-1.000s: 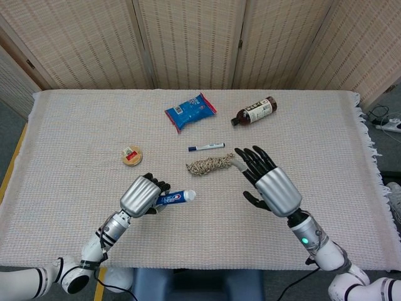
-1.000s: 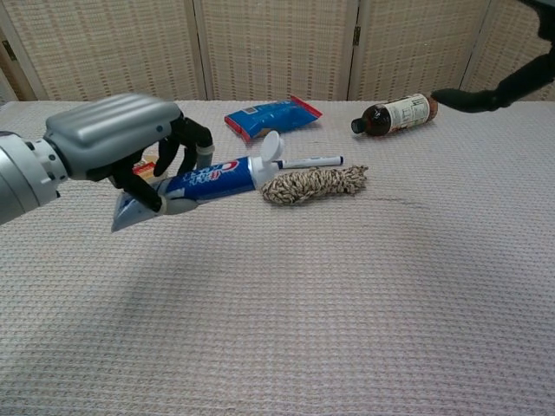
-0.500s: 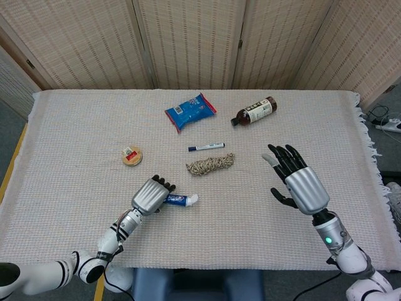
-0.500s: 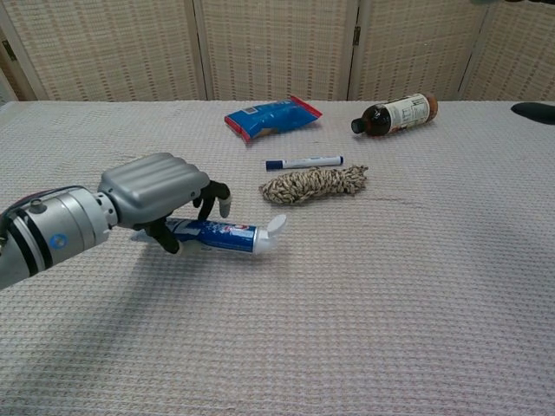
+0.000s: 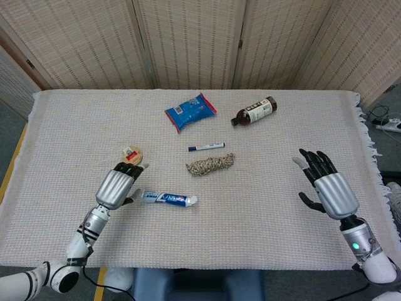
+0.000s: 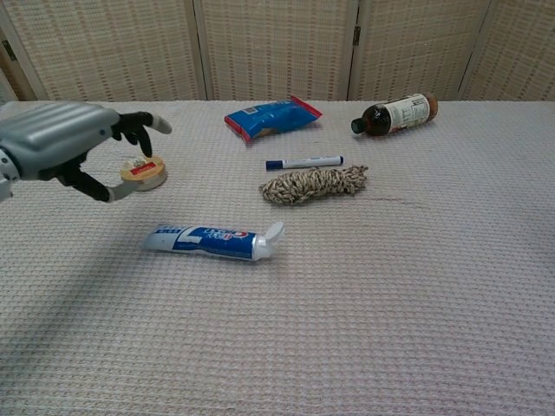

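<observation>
A cream woven cloth (image 5: 263,207) covers the whole table, backed by tan folding screens (image 5: 188,37). The robot's right hand (image 5: 327,187) hovers over the cloth's right side with its dark fingers spread and nothing in them, well apart from every object; the chest view does not show it. The left hand (image 5: 117,185) hangs above the left part of the cloth, its fingers loosely apart and holding nothing; in the chest view (image 6: 65,147) it is raised clear of the cloth. Just right of that hand lies the blue-and-white toothpaste tube (image 5: 165,199) flat on the cloth, its white flip cap open and pointing right, not touched by the hand. A small round tan tin with a red-and-green label (image 5: 132,154) sits just beyond the left hand's fingertips. Toward the far edge lie a blue snack packet with red ends (image 5: 190,111) and a brown glass bottle with a white label (image 5: 254,111) on its side. Mid-table rest a beige coil of rope (image 5: 210,164) and, just behind it, a white marker with a blue cap (image 5: 205,147).
</observation>
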Robot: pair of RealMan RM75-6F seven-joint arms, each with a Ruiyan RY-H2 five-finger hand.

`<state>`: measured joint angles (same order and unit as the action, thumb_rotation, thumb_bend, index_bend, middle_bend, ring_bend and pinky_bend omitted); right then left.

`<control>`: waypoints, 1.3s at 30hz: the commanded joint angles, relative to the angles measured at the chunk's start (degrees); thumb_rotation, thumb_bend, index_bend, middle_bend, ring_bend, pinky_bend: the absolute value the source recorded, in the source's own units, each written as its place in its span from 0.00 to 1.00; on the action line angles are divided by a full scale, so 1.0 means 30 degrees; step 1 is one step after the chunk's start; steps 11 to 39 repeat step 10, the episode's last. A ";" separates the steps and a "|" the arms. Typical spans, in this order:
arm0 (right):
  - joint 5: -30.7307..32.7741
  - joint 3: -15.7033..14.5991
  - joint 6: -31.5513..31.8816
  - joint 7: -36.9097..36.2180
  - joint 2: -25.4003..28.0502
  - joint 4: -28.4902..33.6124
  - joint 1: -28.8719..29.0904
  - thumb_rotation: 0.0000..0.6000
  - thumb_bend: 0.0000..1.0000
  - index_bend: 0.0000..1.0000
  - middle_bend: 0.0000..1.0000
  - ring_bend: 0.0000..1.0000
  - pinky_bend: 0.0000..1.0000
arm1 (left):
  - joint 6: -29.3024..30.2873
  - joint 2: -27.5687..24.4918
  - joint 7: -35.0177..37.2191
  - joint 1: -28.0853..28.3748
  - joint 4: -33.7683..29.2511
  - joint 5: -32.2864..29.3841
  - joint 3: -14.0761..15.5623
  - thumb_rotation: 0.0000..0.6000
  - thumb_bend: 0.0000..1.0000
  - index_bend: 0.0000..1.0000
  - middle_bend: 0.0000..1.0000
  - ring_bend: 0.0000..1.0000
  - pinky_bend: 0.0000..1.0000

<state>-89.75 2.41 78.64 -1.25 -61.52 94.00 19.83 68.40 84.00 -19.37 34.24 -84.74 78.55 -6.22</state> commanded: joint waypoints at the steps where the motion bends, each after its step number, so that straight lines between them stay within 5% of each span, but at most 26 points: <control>1: -0.0004 -0.0397 0.0649 -0.0678 0.0432 -0.0295 -0.0799 1.00 0.38 0.00 0.03 0.03 0.00 | 0.2240 -0.2124 0.1579 -0.2012 -0.1372 -0.0253 -0.0024 1.00 0.43 0.20 0.35 0.28 0.26; 10: -0.0051 -0.0984 0.2529 -0.2234 0.0613 -0.1191 -0.2837 1.00 0.38 0.00 0.03 0.04 0.00 | 0.6250 -0.4229 0.3519 -0.5887 -0.1617 0.0130 0.1113 1.00 0.43 0.23 0.35 0.28 0.25; 39: -0.0051 -0.0984 0.2529 -0.2234 0.0613 -0.1191 -0.2837 1.00 0.38 0.00 0.03 0.04 0.00 | 0.6250 -0.4229 0.3519 -0.5887 -0.1617 0.0130 0.1113 1.00 0.43 0.23 0.35 0.28 0.25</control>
